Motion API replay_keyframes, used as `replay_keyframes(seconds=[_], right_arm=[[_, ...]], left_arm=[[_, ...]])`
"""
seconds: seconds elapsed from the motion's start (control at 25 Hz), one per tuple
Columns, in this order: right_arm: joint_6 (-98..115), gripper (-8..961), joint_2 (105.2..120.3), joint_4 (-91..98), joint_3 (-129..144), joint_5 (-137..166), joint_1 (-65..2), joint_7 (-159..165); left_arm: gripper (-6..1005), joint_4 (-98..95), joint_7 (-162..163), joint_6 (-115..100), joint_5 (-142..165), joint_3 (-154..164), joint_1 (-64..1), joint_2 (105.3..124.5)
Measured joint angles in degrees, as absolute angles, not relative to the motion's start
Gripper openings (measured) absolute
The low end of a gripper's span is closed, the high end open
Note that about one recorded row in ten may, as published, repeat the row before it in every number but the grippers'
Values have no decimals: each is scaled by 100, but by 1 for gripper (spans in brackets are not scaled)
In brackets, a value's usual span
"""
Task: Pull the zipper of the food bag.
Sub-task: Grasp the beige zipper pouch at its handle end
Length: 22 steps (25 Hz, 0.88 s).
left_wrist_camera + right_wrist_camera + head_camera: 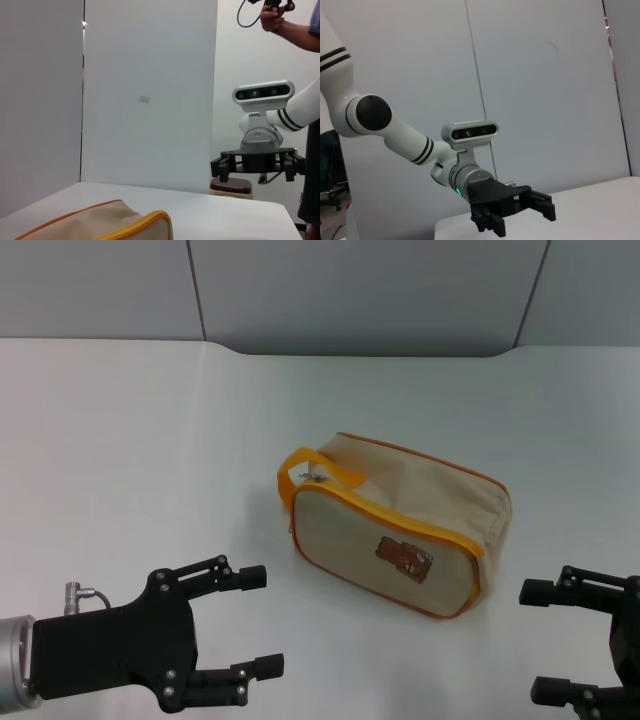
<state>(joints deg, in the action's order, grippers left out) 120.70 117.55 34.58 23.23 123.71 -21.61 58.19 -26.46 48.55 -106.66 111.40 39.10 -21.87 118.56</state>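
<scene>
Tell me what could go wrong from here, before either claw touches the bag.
1. The zipper pull is tiny and sits right beside the orange loop handle; a claw could catch the handle instead.
2. Both the left claw and right claw are open and clear of the food bag, so pulling unbraced may just drag it across the table.

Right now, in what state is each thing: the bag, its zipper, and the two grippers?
food bag: lying on the white table, untouched.
zipper: appears closed, pull tab by the handle end.
left gripper: open, empty, short of the bag.
right gripper: open, empty, beside the bag.
</scene>
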Motion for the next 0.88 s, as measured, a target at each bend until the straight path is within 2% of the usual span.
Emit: replay_keyframes(seconds=[0.56,0.76,0.88], right_arm=[[12058,834,11760,3454,2314,12387,-2162,5827],[12050,834,11760,3454,2309,12381,-2156,5827],[12049,833,11763,3454,2307,12377,-2154,5827]], left_arm=[[820,-2594,4707,-10381,11114,3910,-2216,11881],[819,-2253,4173,-9265,10658,3773,-2302,11912],[818,-1790,4010,-8279,10301,3775,-2622,11913]])
